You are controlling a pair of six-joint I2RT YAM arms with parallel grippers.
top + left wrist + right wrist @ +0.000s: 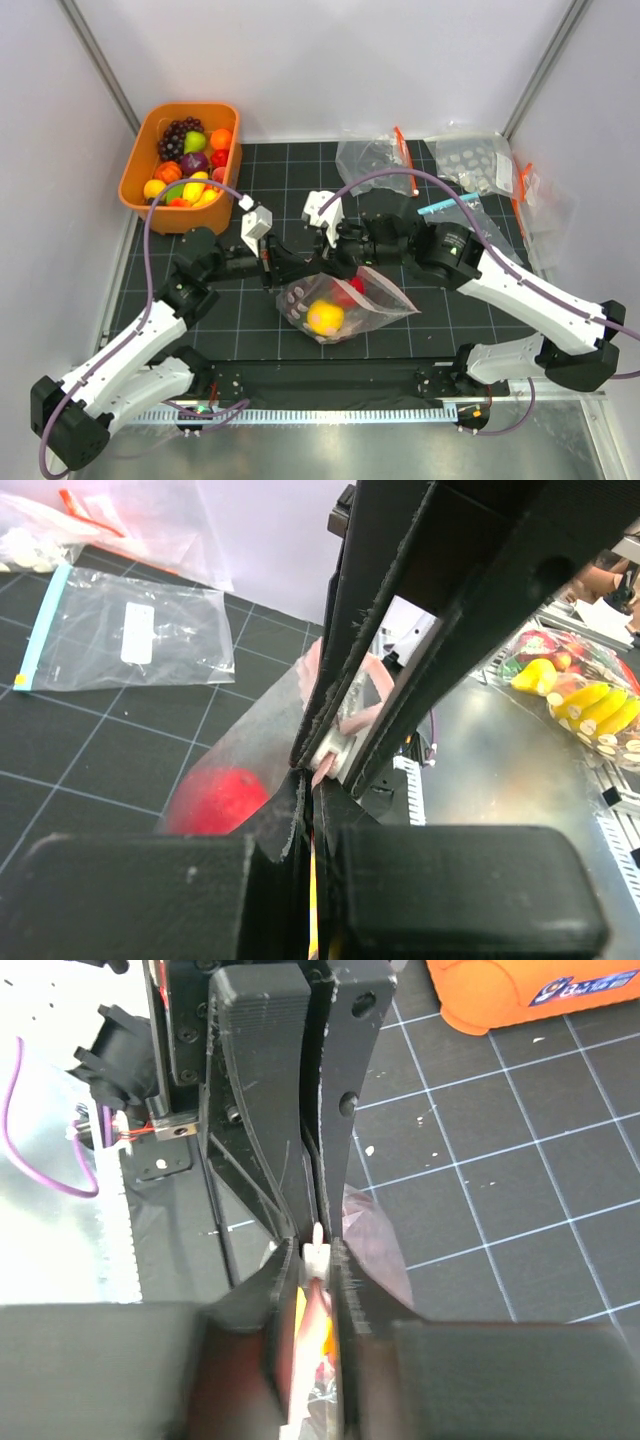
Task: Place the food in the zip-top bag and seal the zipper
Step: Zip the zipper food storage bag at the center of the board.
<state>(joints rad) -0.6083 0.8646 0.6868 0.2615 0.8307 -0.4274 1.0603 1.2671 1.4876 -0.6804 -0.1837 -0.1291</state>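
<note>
The zip-top bag (345,305) hangs over the table's middle with a yellow lemon (325,318) and a red piece (352,288) inside. Its upper edge is lifted between my two grippers, which meet tip to tip. My left gripper (298,272) is shut on the bag's edge (312,800). My right gripper (325,266) is shut on the pink zipper (318,1355) at its white slider (316,1255). In the left wrist view the red piece (215,800) shows through the plastic. More food (190,160) fills the orange tub (135,175).
Other clear bags lie at the back right: one with an orange strip (375,155), a white-dotted one (475,160), and a blue-strip labelled one (125,630). The orange tub also shows in the right wrist view (530,990). A metal strip (350,440) borders the near edge.
</note>
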